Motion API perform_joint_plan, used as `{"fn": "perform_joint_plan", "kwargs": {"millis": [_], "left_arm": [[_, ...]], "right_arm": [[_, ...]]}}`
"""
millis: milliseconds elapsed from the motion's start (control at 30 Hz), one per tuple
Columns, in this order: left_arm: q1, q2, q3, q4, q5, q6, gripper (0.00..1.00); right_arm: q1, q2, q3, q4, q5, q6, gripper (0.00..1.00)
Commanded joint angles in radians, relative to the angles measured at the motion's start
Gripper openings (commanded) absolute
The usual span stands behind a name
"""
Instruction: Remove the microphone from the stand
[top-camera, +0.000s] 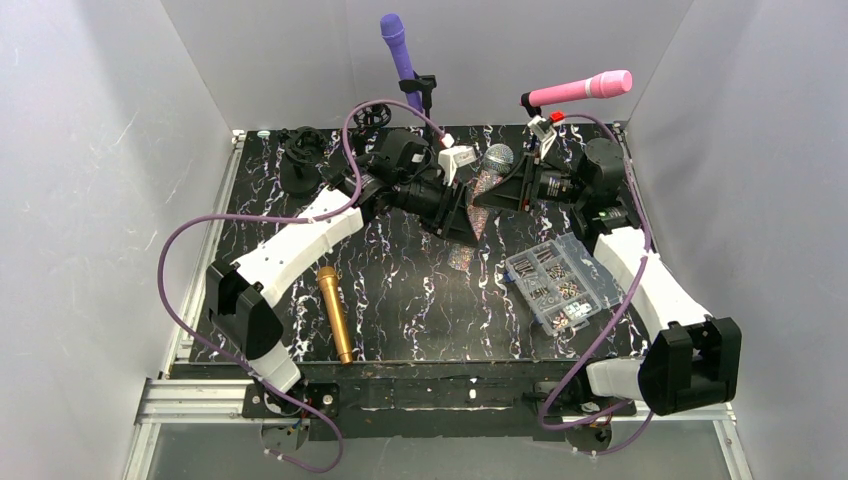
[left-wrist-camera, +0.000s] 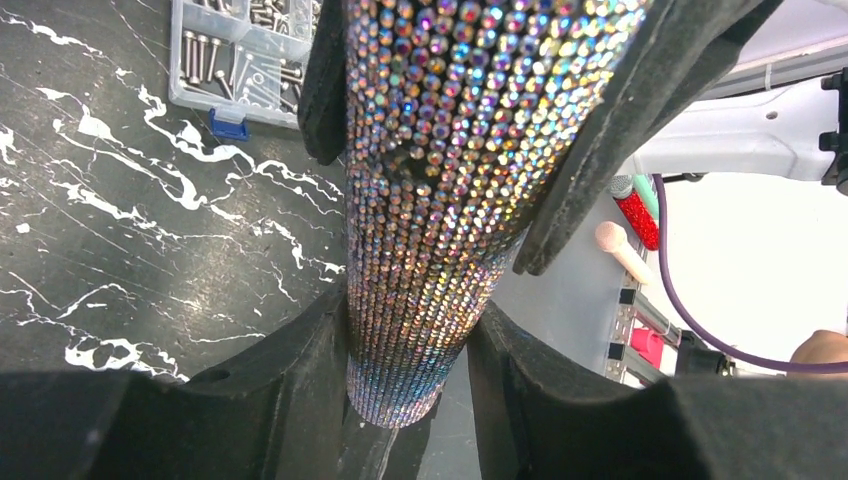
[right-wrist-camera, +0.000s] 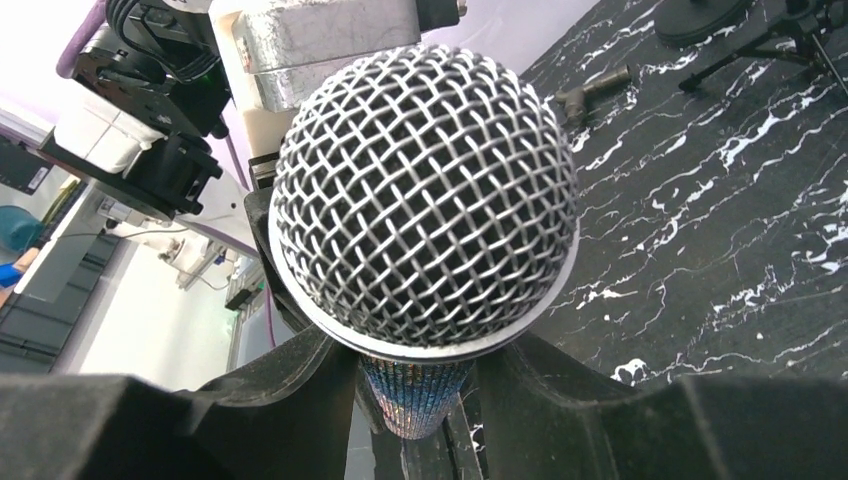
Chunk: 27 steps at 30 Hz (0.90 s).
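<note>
Rhinestone microphone (left-wrist-camera: 440, 200) held tilted over rear-centre bench (top-camera: 400, 290). Left jaws clamped on body, right jaws clamped under grille. Risk: arms pull unevenly, slick stones slip, microphone drops near screw box (top-camera: 556, 283).

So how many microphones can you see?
At least 6: purple microphone and pink microphone up at the back, sparkly microphone gripped in the middle, gold microphone lying on the table, red glittery microphone and peach microphone beyond the table. Others may be hidden.
</note>
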Motion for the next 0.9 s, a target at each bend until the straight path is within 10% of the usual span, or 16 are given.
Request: {"fn": "perform_joint_plan", "kwargs": {"millis": [0, 267, 633, 867], "left_arm": [[0.015, -0.055, -0.037, -0.075, -0.037, -0.045, 0.00], [0.063, -0.134, -0.125, -0.094, -0.128, -0.061, 0.00], [0.126, -0.296, -0.367, -0.328, -0.434, -0.059, 0.00], [0.169, -0.328, -0.668, -0.401, -0.665, -0.319, 0.00]], "right_arm": [[0.006, -0.067, 0.014, -0.113, 0.041, -0.150, 0.38], [0.003, -0.117, 0.019, -0.278, 0.096, -0.285, 0.79], [-0.031, -0.186, -0.015, -0.445, 0.180, -0.468, 0.82], [-0.143, -0.199, -0.078, -0.438, 0.190, -0.482, 0.81]]}}
